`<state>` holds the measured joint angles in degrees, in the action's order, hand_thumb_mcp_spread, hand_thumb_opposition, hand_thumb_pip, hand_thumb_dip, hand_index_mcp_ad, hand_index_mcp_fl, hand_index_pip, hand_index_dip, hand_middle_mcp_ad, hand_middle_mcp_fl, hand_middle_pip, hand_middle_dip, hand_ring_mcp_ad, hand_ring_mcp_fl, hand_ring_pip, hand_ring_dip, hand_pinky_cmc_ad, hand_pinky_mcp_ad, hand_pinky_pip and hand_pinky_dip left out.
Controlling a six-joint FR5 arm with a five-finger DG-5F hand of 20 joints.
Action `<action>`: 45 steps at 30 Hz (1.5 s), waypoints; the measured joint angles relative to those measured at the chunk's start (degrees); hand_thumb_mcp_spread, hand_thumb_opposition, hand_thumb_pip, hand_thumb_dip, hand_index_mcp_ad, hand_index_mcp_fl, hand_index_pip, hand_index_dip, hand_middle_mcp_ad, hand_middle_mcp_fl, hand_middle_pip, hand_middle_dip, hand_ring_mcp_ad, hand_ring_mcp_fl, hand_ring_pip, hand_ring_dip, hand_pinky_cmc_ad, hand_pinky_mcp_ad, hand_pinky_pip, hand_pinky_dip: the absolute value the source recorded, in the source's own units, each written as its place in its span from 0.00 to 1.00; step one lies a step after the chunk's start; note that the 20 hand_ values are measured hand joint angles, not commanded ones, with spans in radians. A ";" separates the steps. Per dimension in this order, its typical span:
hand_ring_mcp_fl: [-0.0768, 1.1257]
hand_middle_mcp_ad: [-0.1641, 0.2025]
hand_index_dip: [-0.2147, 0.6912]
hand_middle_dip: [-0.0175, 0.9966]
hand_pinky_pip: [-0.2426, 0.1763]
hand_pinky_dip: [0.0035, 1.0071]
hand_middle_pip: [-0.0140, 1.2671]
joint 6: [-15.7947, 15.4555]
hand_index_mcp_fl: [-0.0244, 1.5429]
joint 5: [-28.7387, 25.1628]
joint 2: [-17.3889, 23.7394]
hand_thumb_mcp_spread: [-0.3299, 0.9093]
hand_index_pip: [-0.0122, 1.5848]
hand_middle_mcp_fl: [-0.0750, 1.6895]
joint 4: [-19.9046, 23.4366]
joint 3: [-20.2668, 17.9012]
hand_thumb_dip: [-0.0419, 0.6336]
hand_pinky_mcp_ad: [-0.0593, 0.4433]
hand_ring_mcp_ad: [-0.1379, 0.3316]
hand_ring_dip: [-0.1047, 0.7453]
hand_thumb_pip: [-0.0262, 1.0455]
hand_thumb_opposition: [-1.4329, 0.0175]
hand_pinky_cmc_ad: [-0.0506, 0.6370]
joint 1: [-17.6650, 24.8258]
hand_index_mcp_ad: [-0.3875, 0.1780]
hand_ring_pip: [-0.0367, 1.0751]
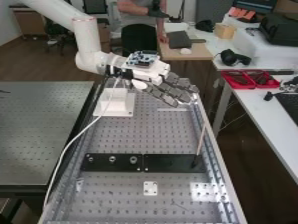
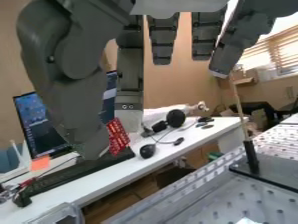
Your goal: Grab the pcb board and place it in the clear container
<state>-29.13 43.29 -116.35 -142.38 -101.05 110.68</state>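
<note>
The hand (image 1: 163,89) is above the bench's far part in the high view, fingers toward the white table. In the wrist view the hand (image 2: 88,82) has its thumb and one finger bent toward each other, with a red perforated pcb board (image 2: 118,136) pinched at their tips; the other fingers hang apart from it. The board stands tilted, partly covered by the thumb. A clear container (image 2: 61,216) lies low at the left in the wrist view, on the bench's far right corner, apart from the board.
A thin rod (image 1: 201,140) stands on a black plate (image 1: 174,163) at the bench's right side. The white table (image 1: 256,108) carries red trays (image 1: 239,80) and a headset (image 2: 176,119). A white block (image 1: 120,104) sits under the arm. A person stands behind the bench.
</note>
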 joint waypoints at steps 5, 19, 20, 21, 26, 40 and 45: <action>0.06 0.65 0.41 0.13 0.29 0.57 0.11 0.65 0.27 3.11 0.03 0.61 0.96 0.05 -0.22 0.06 0.45 0.47 0.74 0.13 0.57 0.36 0.53 0.18 0.68 0.13; 0.06 0.65 0.41 0.13 0.29 0.54 0.11 3.85 0.27 10.33 -0.63 0.61 0.96 0.05 -1.09 0.29 0.45 0.47 0.73 0.13 0.57 0.35 0.53 1.21 0.68 0.13; 0.06 0.65 0.41 0.13 0.29 0.54 0.11 4.05 0.27 10.64 -0.76 0.61 0.96 0.05 -1.08 0.39 0.45 0.47 0.74 0.13 0.57 0.35 0.53 1.34 0.68 0.13; 0.06 0.65 0.41 0.13 0.28 0.54 0.11 4.29 0.27 10.99 -0.89 0.61 0.96 0.06 -1.06 0.49 0.45 0.47 0.74 0.13 0.57 0.35 0.53 1.50 0.68 0.13; 0.06 0.64 0.41 0.13 0.32 0.52 0.11 4.58 0.27 11.91 -1.13 0.61 0.96 0.06 -0.76 0.76 0.45 0.47 0.73 0.13 0.57 0.35 0.53 2.13 0.68 0.13; 0.06 0.63 0.41 0.13 0.32 0.51 0.11 6.95 0.27 11.99 -4.38 0.62 0.96 0.06 -2.26 2.67 0.45 0.47 0.73 0.13 0.57 0.34 0.54 3.72 0.68 0.13; 0.06 0.63 0.41 0.13 0.32 0.51 0.11 7.51 0.27 11.84 -5.68 0.62 0.96 0.06 -3.25 3.73 0.45 0.47 0.73 0.13 0.57 0.34 0.53 4.03 0.68 0.12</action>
<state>-21.62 55.14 -122.03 -145.63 -97.32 114.70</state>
